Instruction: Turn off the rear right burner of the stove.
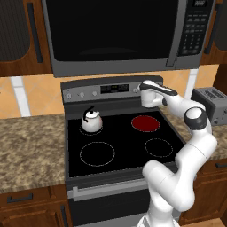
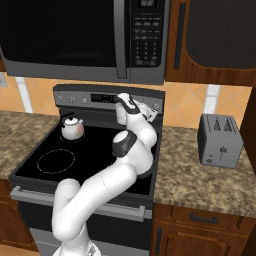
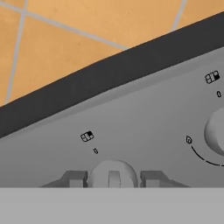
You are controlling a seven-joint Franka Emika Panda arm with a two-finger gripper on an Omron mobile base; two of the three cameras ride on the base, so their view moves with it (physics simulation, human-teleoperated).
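The rear right burner (image 1: 145, 123) glows red on the black glass stove (image 1: 124, 148). On the grey back panel (image 1: 95, 93), at its right end, my gripper (image 1: 142, 90) reaches a small round knob (image 3: 113, 173). In the hand view the knob sits between my two fingers (image 3: 75, 178), which stand open at its sides, so the gripper (image 3: 113, 179) is not yet shut on it. From the right base view the gripper (image 2: 120, 100) sits against the panel (image 2: 85, 96), and my arm hides the red burner.
A white kettle (image 1: 91, 120) stands on the rear left zone. The microwave (image 1: 115, 35) hangs low over the back panel. A toaster (image 1: 210, 104) sits on the right counter. Another knob (image 3: 217, 131) lies just right of the one between my fingers.
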